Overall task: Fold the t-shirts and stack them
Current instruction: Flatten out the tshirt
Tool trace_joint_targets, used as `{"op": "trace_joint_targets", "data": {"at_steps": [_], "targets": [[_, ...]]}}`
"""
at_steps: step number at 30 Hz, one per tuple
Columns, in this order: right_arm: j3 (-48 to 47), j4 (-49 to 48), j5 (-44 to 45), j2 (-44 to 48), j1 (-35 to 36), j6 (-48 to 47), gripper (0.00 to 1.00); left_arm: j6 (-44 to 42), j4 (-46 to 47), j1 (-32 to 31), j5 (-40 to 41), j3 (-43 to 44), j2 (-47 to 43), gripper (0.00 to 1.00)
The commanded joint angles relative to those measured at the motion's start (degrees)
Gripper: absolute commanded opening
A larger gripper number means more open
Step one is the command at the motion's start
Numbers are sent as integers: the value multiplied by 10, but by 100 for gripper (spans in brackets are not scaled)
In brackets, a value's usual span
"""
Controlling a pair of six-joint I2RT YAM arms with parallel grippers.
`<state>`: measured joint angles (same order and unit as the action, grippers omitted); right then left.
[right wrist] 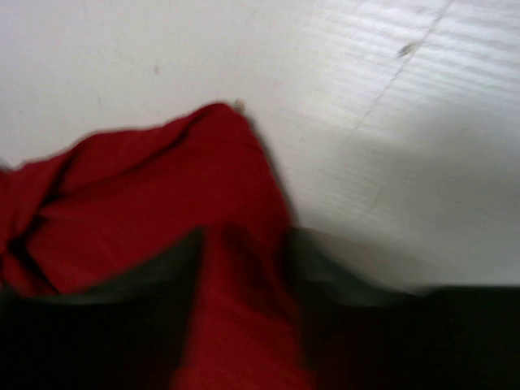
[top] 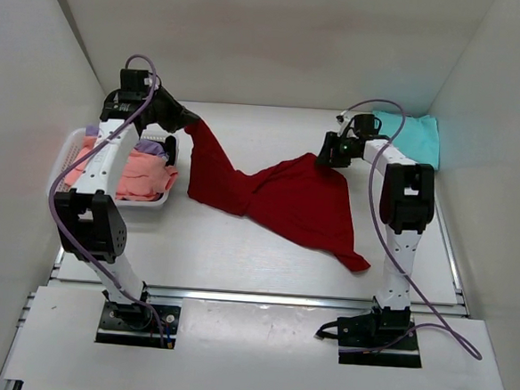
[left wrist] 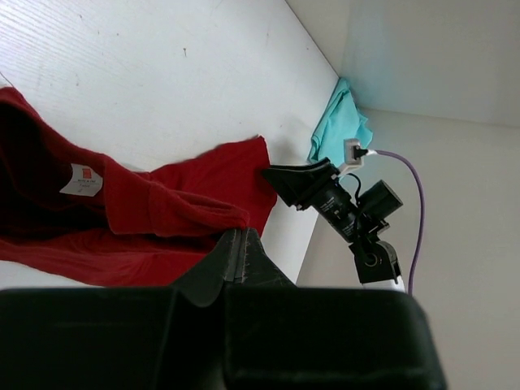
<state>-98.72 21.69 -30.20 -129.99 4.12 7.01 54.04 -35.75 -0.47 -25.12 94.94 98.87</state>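
The step in hand, as I judge it, is to spread out the dark red cloth t-shirt [top: 286,201] before any fold is made. Its nearest corner lies on the white table [top: 237,265], closer to the bases than the right gripper [top: 323,157] and slightly to that gripper's outer side. From there the cloth lies along the table to the right gripper. In the wrist view it runs between the two fingers, but that picture is blurred, and I cannot tell if they are clamped on it or only around it.

The left gripper [top: 187,118] has its fingers pressed together on the other end of the shirt and holds it lifted. The cloth hangs down from it and is bunched in the middle between the two grippers.

The white plastic mesh basket [top: 66,155] stands on the outer side of the left gripper. In it are the salmon pink cloth t-shirt [top: 141,176] and the lavender cloth t-shirt [top: 152,147]. The teal cloth t-shirt [top: 420,135] lies beyond the right gripper, in the far corner.

The next move probably calls for a sure grip at the right side. Then both grippers would move apart and lower the shirt flat.
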Motion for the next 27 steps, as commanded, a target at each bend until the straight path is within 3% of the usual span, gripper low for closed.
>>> {"op": "trace_joint_targets", "data": {"at_steps": [1,3,8,14,21,26,27], "targets": [[15,48,0,1,28,-18,27,-5,15,-2,-12,-24,-62,0],[-3,69,12,1,35,-23,0,-2,14,-2,-12,-36,-75,0],[-41,95,94,67,34,-52,0,-19,7,4,-17,-24,-97,0],[-81,94,145,241,-35,-49,0,-3,34,43,-44,44,-109,0],[46,52,149,509,-113,-48,0,55,81,92,-55,40,-195,0],[161,36,184,688,-102,-90,0,86,135,74,-77,-20,-255,0],[185,35,174,743,-131,-90,0,109,168,68,-93,-46,-291,0]]}}
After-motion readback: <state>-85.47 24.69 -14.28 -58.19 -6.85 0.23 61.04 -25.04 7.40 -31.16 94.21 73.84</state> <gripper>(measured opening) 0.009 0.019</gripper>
